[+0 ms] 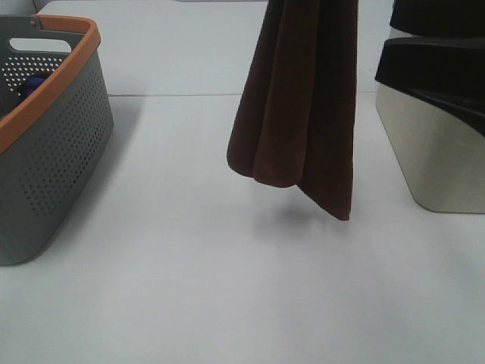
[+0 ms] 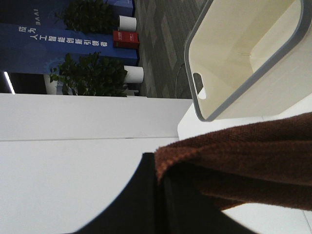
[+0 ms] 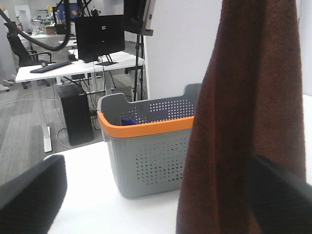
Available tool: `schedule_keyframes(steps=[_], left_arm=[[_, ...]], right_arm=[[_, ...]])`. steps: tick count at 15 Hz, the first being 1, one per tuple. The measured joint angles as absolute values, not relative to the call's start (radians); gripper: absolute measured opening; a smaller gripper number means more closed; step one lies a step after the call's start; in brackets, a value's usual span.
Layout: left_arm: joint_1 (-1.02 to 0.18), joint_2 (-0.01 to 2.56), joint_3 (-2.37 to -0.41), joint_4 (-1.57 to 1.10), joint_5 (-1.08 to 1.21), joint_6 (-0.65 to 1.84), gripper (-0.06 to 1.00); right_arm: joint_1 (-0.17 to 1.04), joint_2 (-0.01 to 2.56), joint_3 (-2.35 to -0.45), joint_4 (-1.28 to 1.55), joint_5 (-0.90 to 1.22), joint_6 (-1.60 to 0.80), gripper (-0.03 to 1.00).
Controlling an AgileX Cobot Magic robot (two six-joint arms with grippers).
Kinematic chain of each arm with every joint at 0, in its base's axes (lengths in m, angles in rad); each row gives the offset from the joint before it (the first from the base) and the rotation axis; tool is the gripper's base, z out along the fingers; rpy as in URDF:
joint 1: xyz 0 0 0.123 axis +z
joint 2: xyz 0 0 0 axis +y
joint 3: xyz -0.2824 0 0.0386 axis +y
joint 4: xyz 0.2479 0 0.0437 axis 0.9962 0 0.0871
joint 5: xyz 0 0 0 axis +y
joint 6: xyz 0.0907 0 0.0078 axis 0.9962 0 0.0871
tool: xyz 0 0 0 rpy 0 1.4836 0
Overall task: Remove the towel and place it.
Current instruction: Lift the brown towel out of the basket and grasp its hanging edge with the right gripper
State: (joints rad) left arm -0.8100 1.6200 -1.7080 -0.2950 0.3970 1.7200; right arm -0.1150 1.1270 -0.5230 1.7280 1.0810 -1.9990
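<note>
The dark reddish-brown square cloth towel [image 1: 303, 98] is soft fabric with a velvety, plush nap. Seen close in the wrist views, its pile looks fine and slightly rough, matt with no shine. The grey rectangular laundry basket [image 1: 53, 159] is hard matt plastic, its walls pierced with rows of small round holes. Its orange band-shaped plastic rim [image 1: 47, 89] is smooth with a faint sheen. The cream-coloured solid-walled basket [image 1: 436, 159] is smooth plastic with a satiny finish. The white flat counter [image 1: 189, 288] is smooth, even and matt.
</note>
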Motion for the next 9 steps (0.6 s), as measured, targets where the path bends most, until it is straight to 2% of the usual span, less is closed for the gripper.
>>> schedule_keyframes(steps=[9], left_arm=[[-0.879,1.673,-1.708,-0.303,0.317,1.75,0.0]], right_arm=[[-0.115,1.318,-0.607,1.73,1.08,-2.054,0.95]])
